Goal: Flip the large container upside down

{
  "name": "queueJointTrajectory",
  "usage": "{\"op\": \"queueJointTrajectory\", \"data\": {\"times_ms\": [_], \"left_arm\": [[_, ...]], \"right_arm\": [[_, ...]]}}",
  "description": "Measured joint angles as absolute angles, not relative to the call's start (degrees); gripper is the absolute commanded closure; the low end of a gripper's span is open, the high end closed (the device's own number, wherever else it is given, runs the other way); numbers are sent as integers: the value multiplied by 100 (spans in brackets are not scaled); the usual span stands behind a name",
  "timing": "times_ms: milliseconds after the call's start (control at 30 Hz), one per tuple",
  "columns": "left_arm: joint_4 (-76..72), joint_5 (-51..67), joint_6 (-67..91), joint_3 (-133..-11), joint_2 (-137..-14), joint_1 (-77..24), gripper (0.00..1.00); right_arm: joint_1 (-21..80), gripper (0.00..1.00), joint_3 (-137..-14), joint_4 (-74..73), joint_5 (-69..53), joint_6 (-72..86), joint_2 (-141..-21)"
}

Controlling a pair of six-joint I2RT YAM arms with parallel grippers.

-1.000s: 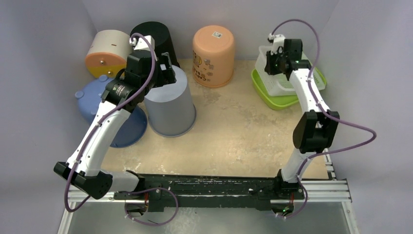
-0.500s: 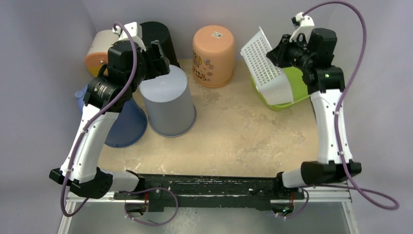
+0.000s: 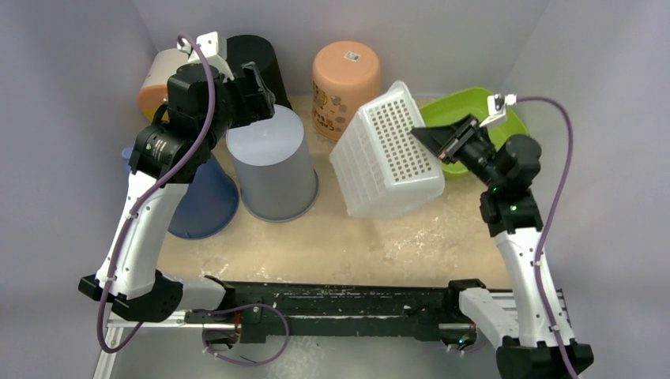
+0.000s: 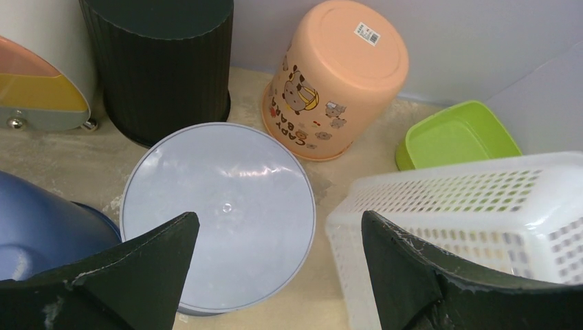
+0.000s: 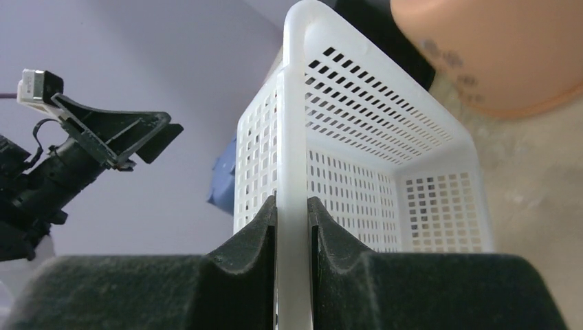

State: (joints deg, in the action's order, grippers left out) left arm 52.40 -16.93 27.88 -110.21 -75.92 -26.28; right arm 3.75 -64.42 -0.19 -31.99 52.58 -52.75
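At the far left the blue bin (image 3: 201, 197) is sitting on the table (image 3: 379, 237), and the grey bin (image 3: 272, 162) is standing mouth-down just beside it. The left hand (image 4: 278, 218) is hovering over that grey bin with its jaws spread wide and nothing between them. Further right the peach bucket (image 3: 345, 87) is resting mouth-down near the back wall. Right of centre the basket (image 3: 387, 154), the task's thing, is hanging tilted over the middle of the table, its perforated base facing up and left and its mouth turning down toward the right. Whether its low edge is touching the table cannot be told. The right hand (image 5: 291, 206) is pinching the basket's rim, both fingers closed flat on the thin white lip. The green tray (image 3: 466, 106) is lying behind it at the right. The basket is looking light, being thin holed plastic, stiff enough at the rolled rim yet likely flexing in the walls. Smooth plastic may be slipping in a narrow pinch, so the rim's middle, gripped deep, seems the safest hold while it is going over.
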Motion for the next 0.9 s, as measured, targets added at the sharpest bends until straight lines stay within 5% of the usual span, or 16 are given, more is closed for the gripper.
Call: {"op": "queueJointTrajectory", "data": {"times_ms": [300,767,900], "left_arm": [[5242,-1669,2790,-11021,-7592,-2628,15],[5234,-1669,2849,-10892,-7590,-2628,15],[5238,-1671,2851,-10836,-7575,-2628,15]], "right_arm": [[379,100,-3693,1293,-2891,7682,-3931],[375,100,-2731,-1046,-1785,7769,-2604],[373,86,-2169,-1520,-1470,7896,-2318]]}}
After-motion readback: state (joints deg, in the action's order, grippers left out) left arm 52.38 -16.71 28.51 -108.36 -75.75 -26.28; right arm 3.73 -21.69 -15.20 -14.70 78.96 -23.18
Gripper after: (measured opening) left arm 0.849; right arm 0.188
